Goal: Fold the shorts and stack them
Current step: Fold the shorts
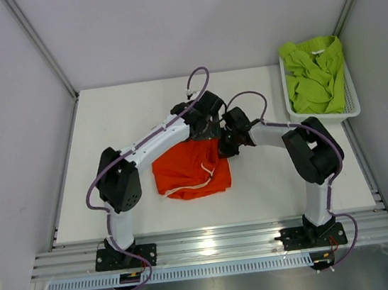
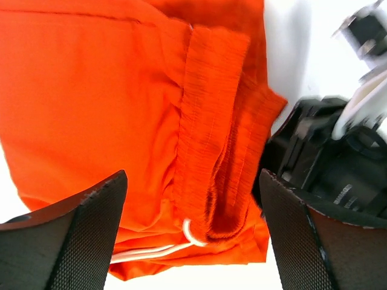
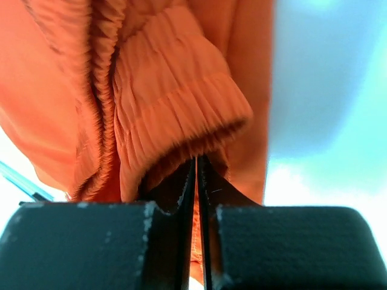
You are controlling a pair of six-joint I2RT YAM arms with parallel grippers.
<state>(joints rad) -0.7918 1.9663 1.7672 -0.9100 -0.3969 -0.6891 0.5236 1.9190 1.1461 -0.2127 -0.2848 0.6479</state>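
The orange-red shorts (image 1: 190, 168) lie bunched on the table's middle, white drawstring (image 1: 192, 186) at the near edge. In the left wrist view the shorts (image 2: 109, 109) fill the frame, with the ribbed waistband (image 2: 217, 115) folded and the drawstring (image 2: 151, 251) below. My left gripper (image 2: 193, 235) is open above the waistband, at the shorts' far right corner (image 1: 204, 123). My right gripper (image 3: 196, 181) is shut on the waistband (image 3: 169, 115), pinching fabric between the pads; it sits beside the left one (image 1: 228, 140). The lime green shorts (image 1: 314, 75) lie crumpled in the basket.
A white mesh basket (image 1: 354, 99) stands at the far right of the table. Grey walls enclose the table on three sides. A metal rail (image 1: 214, 242) runs along the near edge, with both arm bases on it.
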